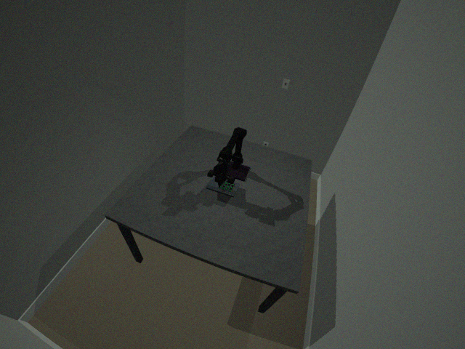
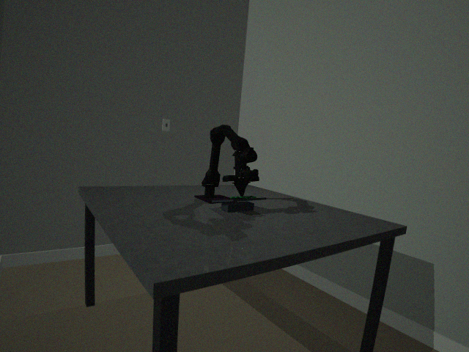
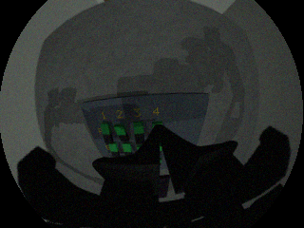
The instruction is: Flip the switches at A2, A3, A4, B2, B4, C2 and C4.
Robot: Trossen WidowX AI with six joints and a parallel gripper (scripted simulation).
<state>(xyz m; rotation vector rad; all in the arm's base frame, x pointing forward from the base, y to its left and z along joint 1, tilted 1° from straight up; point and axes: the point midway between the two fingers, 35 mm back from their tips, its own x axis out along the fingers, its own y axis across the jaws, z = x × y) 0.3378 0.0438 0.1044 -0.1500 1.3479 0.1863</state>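
Observation:
The panel (image 1: 213, 186) (image 3: 187, 106) is a dark blue-grey plate with yellow column numbers and green-and-black switches. In the wrist view, A1 (image 3: 105, 130), A2 (image 3: 120, 130) and A3 (image 3: 138, 128) show green at their far part and black nearer the arm. A4 (image 3: 157, 123) shows only a green sliver at its far edge. B1 (image 3: 113, 147) and B2 (image 3: 126, 147) show green; the rest of rows B and C is mostly hidden behind the fingers. My gripper (image 2: 241, 195) (image 3: 158, 127) is shut and empty, tips down over the column 4 side. Contact with a switch cannot be told.
The panel is on the grey table (image 1: 210, 233) (image 2: 264, 235). A dark purple plate (image 1: 242, 172) (image 2: 202, 197) lies by the arm's base. Arm shadows fall across the table. The room is dim.

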